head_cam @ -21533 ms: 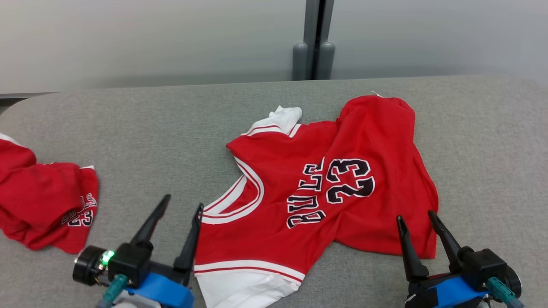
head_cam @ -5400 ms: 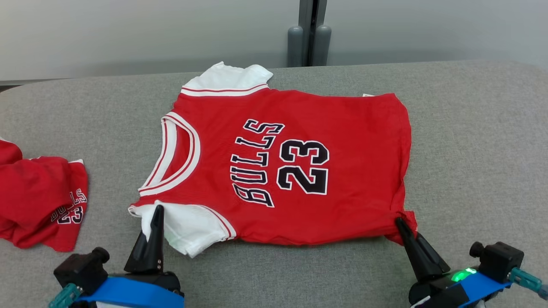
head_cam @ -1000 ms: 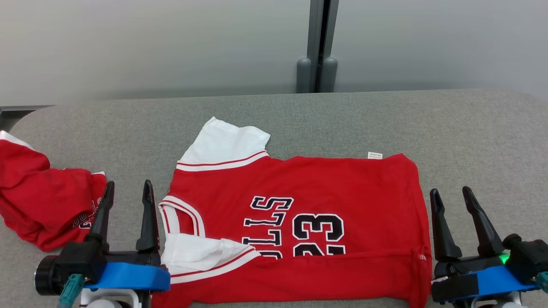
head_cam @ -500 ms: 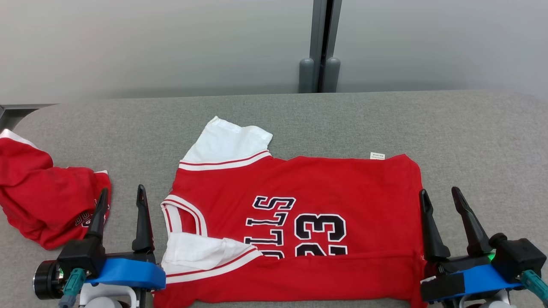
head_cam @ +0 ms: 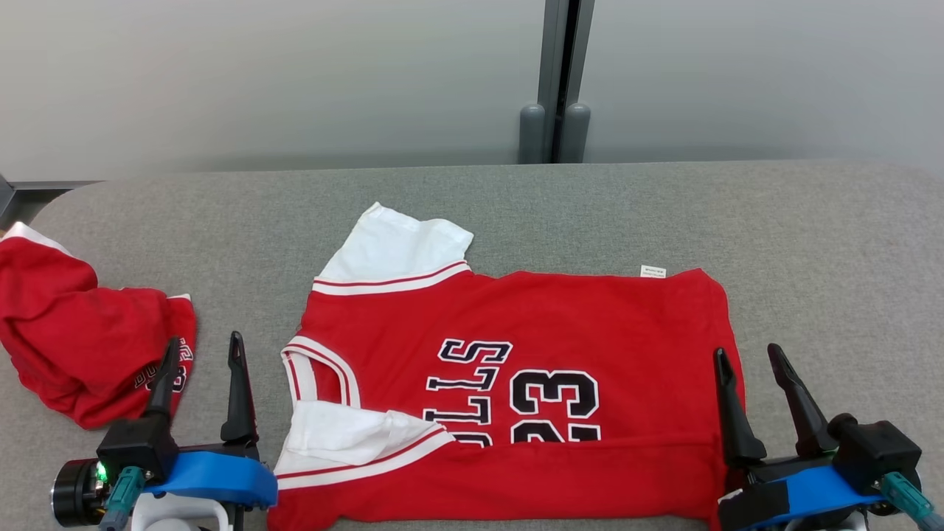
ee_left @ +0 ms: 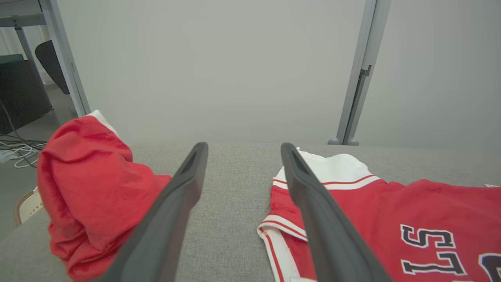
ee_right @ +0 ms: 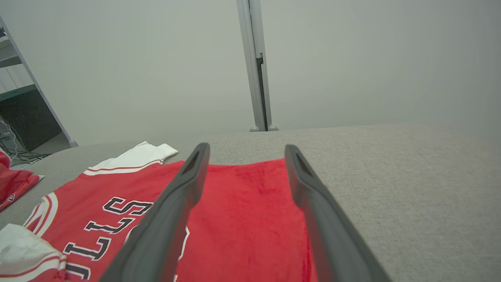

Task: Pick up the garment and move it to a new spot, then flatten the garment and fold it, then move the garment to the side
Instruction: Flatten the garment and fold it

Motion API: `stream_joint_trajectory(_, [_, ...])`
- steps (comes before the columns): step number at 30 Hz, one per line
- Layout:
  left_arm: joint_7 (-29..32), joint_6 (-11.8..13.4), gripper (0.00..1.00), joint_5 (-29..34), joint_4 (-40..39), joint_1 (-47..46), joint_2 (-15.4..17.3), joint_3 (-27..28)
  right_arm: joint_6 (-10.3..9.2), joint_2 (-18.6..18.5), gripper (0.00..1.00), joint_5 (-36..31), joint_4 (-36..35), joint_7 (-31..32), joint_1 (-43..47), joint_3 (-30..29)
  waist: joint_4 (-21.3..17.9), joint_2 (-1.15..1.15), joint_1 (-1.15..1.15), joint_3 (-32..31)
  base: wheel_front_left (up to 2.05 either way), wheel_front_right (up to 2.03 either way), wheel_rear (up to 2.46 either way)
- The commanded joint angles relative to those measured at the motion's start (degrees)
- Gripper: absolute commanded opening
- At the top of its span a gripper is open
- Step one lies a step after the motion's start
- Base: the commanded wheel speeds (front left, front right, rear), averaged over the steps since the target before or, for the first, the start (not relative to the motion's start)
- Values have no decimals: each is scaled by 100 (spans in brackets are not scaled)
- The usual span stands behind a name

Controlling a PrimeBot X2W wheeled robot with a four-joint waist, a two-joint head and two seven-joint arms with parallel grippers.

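Sideways, jersey (head_cam: pixel 560 324) long axis left-right, collar (head_cam: pixel 321 369) leftward; left end effector (head_cam: pixel 205 339), right end effector (head_cam: pixel 745 350) released.

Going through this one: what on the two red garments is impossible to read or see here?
1. Jersey print, head view: the word's start and the numerals' lower part lie under the folded-over near strip.
2. White tag at the jersey's far edge, head view: too small to read.
3. Crumpled garment print, head view: partly behind the left gripper finger and its own folds.
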Motion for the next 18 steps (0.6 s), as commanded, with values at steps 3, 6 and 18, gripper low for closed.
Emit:
stream_joint_trajectory(3, [-24,-50,100,91,21,-61,-39,59,3,8,100,-57,35,-20,-19,6,-9,0,0,11,0,0,0])
stream_joint_trajectory(6, [-24,-76,100,119,41,-90,-63,102,3,8,100,-61,51,-21,-48,-12,-12,0,0,12,0,0,0])
stream_joint_trajectory(18, [-25,-235,100,191,117,-593,28,157,3,-3,100,-330,43,-21,-464,-290,-30,0,0,172,0,0,0])
